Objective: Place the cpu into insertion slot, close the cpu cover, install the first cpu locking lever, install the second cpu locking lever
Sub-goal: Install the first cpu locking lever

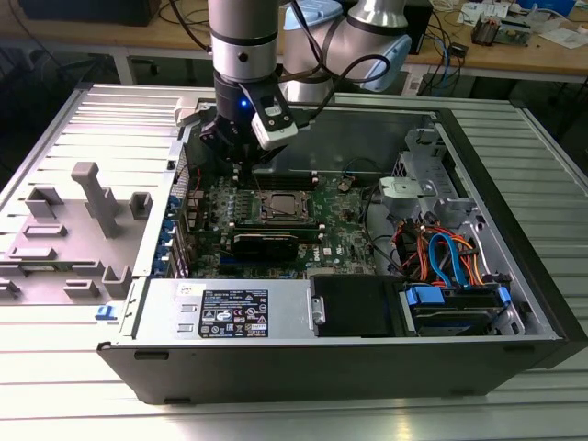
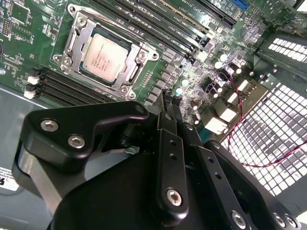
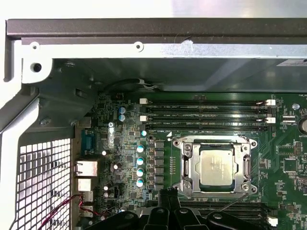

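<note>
Hanging inside the open pc case [image 1: 322, 367], the gripper [image 1: 241, 171] is hovering just over the green board [image 3: 288, 187], w/ its fingers [image 2: 169, 115] pressing together & gripping nothing. The cpu [image 3: 217, 167] is sitting flat in the insertion slot [image 3: 216, 192], silver top facing up. The cpu cover [image 3: 192, 165] is lying down over it, framing the chip thru its window. In the exterior view the gripper is standing to the exterior view's left of the slot, near but not touching it. Long black memory slots [image 3: 206, 115] are running along both sides of the socket. Can't tell whether the locking levers are sitting latched.
</note>
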Controlling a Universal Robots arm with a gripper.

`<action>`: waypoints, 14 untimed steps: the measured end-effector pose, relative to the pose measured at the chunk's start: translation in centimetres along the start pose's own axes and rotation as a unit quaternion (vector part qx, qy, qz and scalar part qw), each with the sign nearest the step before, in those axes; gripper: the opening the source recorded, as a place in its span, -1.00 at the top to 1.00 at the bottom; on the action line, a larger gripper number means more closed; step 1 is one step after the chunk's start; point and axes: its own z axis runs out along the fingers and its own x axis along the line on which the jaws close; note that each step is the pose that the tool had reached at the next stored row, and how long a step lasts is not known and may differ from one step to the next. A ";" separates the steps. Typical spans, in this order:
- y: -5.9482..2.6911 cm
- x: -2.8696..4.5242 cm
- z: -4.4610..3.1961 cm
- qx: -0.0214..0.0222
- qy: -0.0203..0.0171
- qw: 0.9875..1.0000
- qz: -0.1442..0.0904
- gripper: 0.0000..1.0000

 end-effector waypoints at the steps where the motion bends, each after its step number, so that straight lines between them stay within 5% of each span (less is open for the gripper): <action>1: 0.00 0.00 0.00 0.000 0.000 1.000 0.000 0.79; 14: 0.01 0.50 0.01 0.000 0.000 1.000 -0.005 0.79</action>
